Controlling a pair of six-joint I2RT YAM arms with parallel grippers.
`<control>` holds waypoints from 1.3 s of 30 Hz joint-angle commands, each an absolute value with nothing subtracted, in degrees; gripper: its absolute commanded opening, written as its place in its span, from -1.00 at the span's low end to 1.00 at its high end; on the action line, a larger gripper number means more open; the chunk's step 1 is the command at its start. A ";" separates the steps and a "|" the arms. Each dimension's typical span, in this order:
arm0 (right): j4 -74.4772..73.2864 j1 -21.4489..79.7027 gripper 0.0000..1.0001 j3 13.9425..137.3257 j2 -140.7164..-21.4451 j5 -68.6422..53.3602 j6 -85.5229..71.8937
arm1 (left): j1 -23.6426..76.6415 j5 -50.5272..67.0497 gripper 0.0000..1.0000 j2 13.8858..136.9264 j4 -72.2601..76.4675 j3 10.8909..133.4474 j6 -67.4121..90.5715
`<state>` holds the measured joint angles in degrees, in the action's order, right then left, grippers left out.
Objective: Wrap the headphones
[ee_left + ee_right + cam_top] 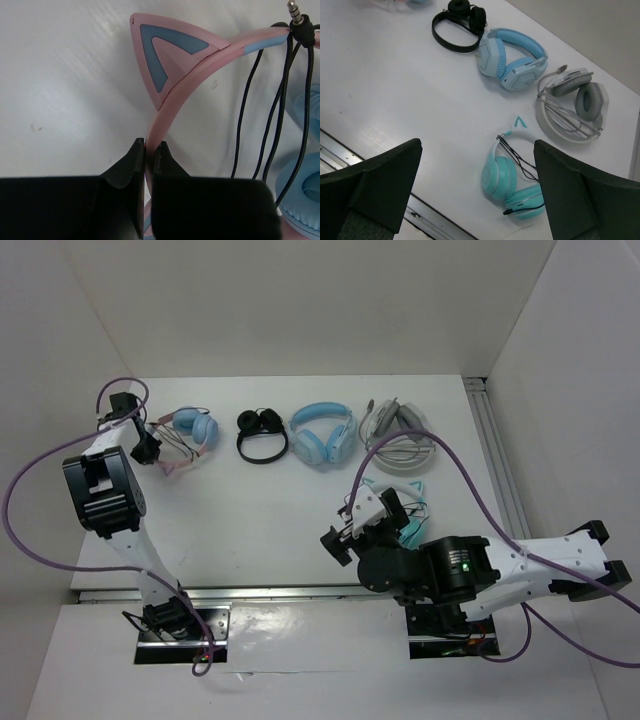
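Note:
The headphones (188,433) with a pink cat-ear headband (170,75) and light blue ear cups (305,200) lie at the far left of the table. Their thin black cable (267,115) runs in loops across the band, its jack plug (298,17) at the band's top. My left gripper (148,150) is shut on the pink headband just below the cat ear; in the top view it (147,445) sits at the headphones' left side. My right gripper (477,165) is open and empty, held above the near right of the table (360,525).
Along the back stand a black pair (262,433), an all-blue pair (322,432) and a white-grey pair (400,435) with a wound cable. A teal cat-ear pair (512,182) lies under my right gripper. A metal rail (500,460) runs along the right edge.

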<state>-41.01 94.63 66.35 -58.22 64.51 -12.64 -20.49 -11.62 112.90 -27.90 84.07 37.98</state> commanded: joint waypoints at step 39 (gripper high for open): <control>-54.40 93.69 1.00 66.54 -47.66 62.31 -43.15 | -10.64 13.36 1.00 12.58 -56.86 51.17 26.10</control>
